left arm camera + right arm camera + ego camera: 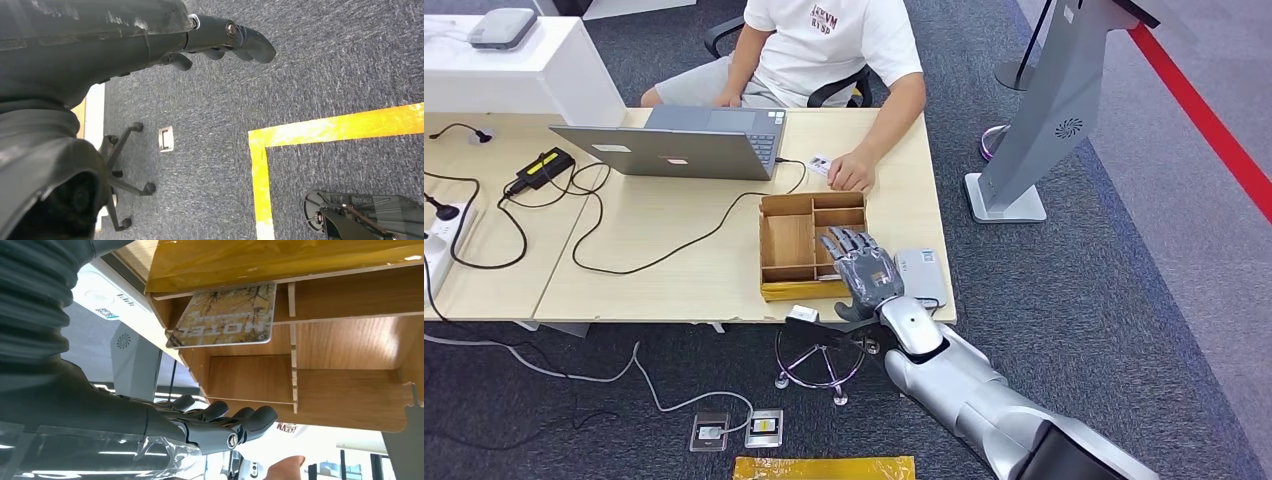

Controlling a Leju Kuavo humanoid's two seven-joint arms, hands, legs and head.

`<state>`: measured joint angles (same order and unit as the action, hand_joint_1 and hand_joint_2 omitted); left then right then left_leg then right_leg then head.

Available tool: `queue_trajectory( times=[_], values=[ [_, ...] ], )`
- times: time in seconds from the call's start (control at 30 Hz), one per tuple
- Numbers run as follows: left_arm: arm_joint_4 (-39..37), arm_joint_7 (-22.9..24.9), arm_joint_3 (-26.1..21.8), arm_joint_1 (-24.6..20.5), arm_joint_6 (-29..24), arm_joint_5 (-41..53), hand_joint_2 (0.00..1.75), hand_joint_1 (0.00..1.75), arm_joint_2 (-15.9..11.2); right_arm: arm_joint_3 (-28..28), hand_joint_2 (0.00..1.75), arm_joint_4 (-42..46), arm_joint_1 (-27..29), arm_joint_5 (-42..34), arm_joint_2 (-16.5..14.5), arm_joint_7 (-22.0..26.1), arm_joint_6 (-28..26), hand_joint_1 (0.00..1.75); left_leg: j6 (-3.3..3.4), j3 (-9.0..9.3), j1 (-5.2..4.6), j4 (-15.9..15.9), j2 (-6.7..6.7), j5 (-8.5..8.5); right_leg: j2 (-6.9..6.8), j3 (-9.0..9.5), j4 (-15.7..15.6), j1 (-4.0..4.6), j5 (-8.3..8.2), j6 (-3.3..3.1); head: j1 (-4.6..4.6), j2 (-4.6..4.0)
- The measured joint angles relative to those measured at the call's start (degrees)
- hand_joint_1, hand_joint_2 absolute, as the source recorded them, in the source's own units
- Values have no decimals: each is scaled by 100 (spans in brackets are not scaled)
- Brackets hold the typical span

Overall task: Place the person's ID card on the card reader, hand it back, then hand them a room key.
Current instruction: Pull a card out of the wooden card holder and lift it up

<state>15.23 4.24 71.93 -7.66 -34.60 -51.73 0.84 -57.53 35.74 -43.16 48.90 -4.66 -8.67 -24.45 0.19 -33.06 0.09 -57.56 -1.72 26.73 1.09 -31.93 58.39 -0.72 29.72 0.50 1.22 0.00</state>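
the right hand [865,268] is hovering, fingers spread and empty, over the wooden organizer [788,240]; the room key [224,316] looks thin, stiff and slick, so pinching its raised edge seems best.

Silver right arm [984,390], rounded wrist shell; dark grey right hand [864,268]; ribbed grey cover; screw heads at fingers.

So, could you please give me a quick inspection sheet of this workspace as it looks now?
Surface: wooden table.
Job's things: card reader beside wooden organizer; hotel key card in one compartment; ID card by the person's hand.
Clutter: open laptop, power adapter.
Hands: right hand open over the organizer; left hand above carpet, holding nothing.
Cables: black cable across the table.
Surroundings: grey kiosk stand, seated person.
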Motion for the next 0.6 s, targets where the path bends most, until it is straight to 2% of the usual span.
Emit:
queue_trajectory(
  times=[0.17, 0.2, 0.3, 0.33, 0.43, 0.6],
  values=[
    [0, -2, 0, -1, 81, 26, 0, 0, -14, 0, 175, -51, 0, -14, 15, -3, -18, 0, 0, 0, 0, 0, 1, 0, 0, 0, 0, 0, 0, 0, -1, 0],
    [0, -2, 0, -1, 82, 27, 0, 0, -15, 0, 175, -60, 0, -15, 15, -3, -19, 21, 0, 0, 0, 0, 1, 0, 0, 0, 0, 0, 0, 0, -1, 0],
    [0, -1, 0, -1, 76, 39, 0, 0, -16, 0, 175, -90, 0, -33, 17, -3, -12, 144, 0, 0, 0, 0, 1, 0, 0, 0, 0, 0, 0, 0, -1, 0],
    [0, -2, 0, -1, 71, 45, 0, 0, -16, 0, 175, -98, 0, -46, 19, -3, -6, 167, 0, 0, 0, 0, 1, 0, 0, 0, 0, 0, 0, 0, -1, 0],
    [0, -2, 0, -1, 53, 61, 0, 0, -16, 0, 175, -117, 0, -88, 27, -3, 15, 174, 0, 0, 0, 0, 1, 0, 0, 0, 0, 0, 0, 0, -1, 0],
    [0, -1, 0, -1, 61, 63, 0, 0, -25, 0, 175, -137, 1, -115, 31, 2, 48, 175, 0, 0, 0, 0, 1, 0, 0, 0, 0, 0, 0, 0, -1, 0]
  ],
)
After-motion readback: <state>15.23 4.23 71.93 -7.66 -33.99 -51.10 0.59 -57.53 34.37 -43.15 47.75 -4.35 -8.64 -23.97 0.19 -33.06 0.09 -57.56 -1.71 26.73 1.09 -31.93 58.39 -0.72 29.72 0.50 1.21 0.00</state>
